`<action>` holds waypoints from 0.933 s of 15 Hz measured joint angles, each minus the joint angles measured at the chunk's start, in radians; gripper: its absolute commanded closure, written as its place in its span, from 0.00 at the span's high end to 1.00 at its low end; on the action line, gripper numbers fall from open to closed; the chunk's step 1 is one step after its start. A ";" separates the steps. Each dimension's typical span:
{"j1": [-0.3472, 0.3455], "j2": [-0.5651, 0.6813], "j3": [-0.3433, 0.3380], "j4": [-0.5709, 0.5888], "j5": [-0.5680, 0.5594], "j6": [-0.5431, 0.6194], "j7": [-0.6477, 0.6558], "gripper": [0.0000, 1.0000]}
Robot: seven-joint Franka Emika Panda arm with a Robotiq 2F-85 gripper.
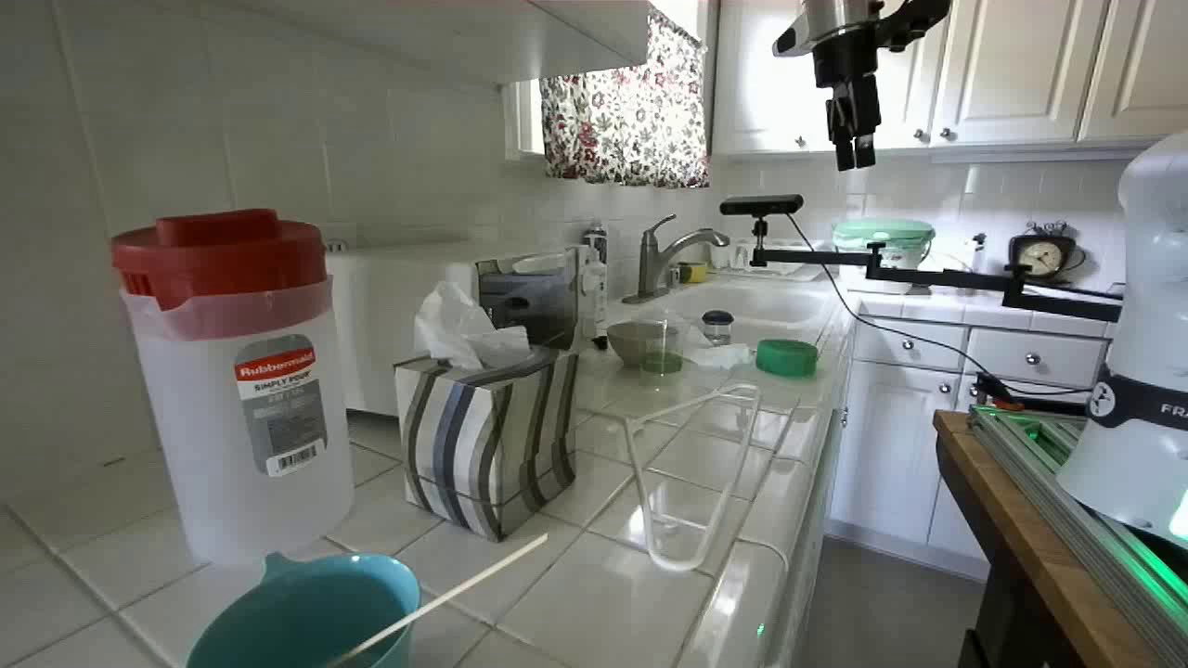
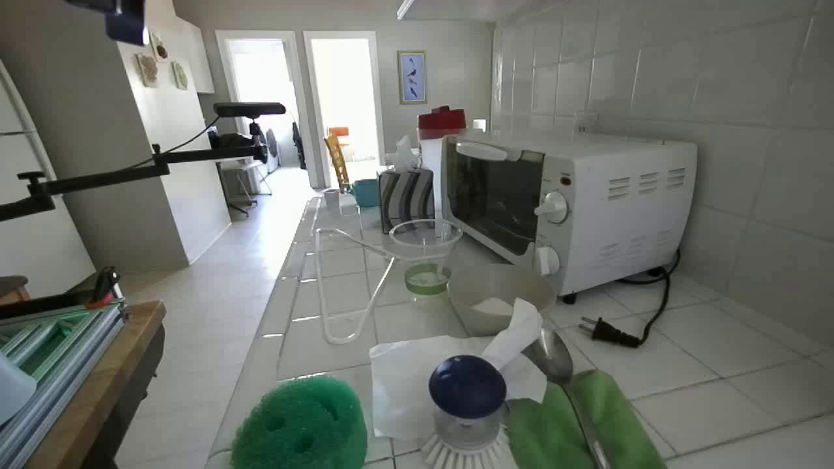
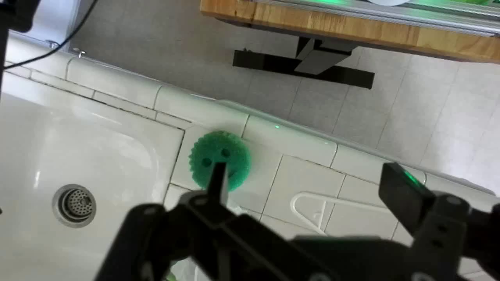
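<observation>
My gripper is open and empty, its two black fingers wide apart in the wrist view. It hangs high above the counter in an exterior view. Below it in the wrist view lie a round green scrubber, partly hidden by a finger, and a white hanger. Both also show in the exterior views, the scrubber near a blue-topped brush and the hanger near a clear cup with a green bottom. A bowl, a spoon and a green cloth lie nearby.
A white toaster oven, a striped tissue box, a red-lidded pitcher and a teal cup stand on the counter. The sink adjoins it. A camera on a black arm juts over the counter.
</observation>
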 measured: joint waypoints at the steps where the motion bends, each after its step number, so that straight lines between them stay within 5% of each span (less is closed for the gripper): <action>1: 0.000 0.000 0.000 0.000 0.000 0.000 0.000 1.00; 10: -0.006 0.002 -0.008 0.001 0.000 0.010 0.011 1.00; 14: -0.065 0.054 -0.115 0.014 0.033 0.118 0.024 1.00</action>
